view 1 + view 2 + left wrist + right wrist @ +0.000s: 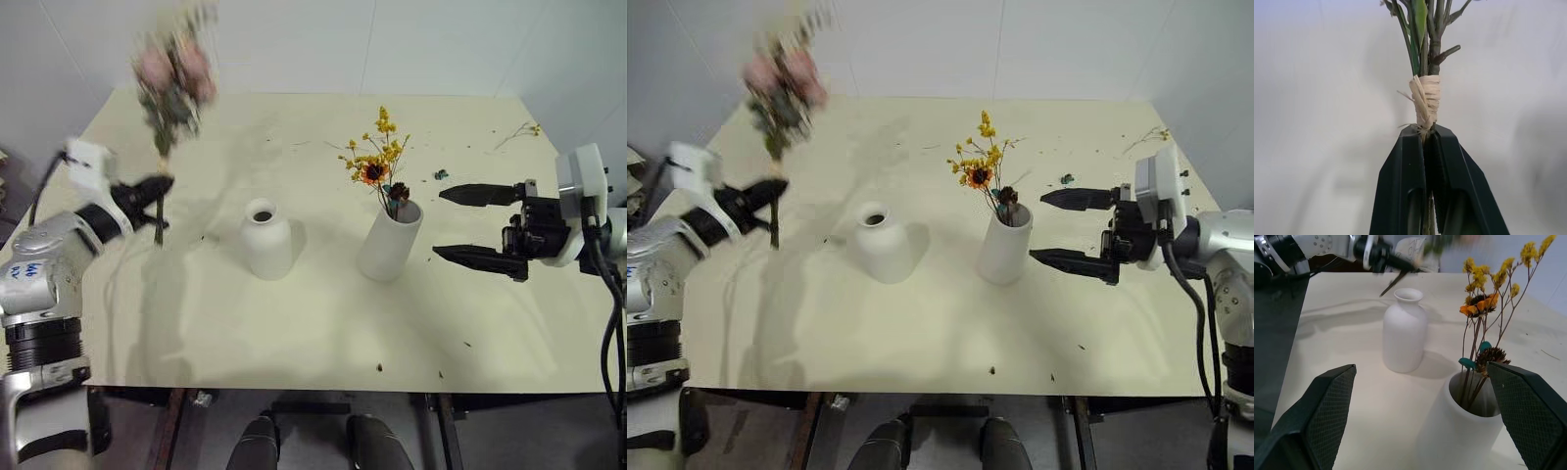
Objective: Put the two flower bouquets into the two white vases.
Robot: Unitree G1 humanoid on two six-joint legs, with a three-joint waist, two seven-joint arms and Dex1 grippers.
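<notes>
My left gripper (pixel 157 188) is shut on the stems of the pink rose bouquet (pixel 176 73), holding it upright above the table's left side; its fingers (pixel 1405 161) pinch just below the raffia tie (pixel 1426 95). The squat white vase (pixel 266 240) stands with nothing in it at the table's middle, to the right of that gripper. The yellow-orange bouquet (pixel 377 157) stands in the taller white vase (pixel 390 245). My right gripper (pixel 439 223) is open just right of the tall vase, pointing at it with nothing between its fingers (pixel 1327 406).
The cream table (pixel 294 343) carries loose dried twigs (pixel 519 132) at its far right corner and a small teal scrap (pixel 441 174) behind the right gripper. A few crumbs lie near the front edge (pixel 379 367). A white wall rises behind the table.
</notes>
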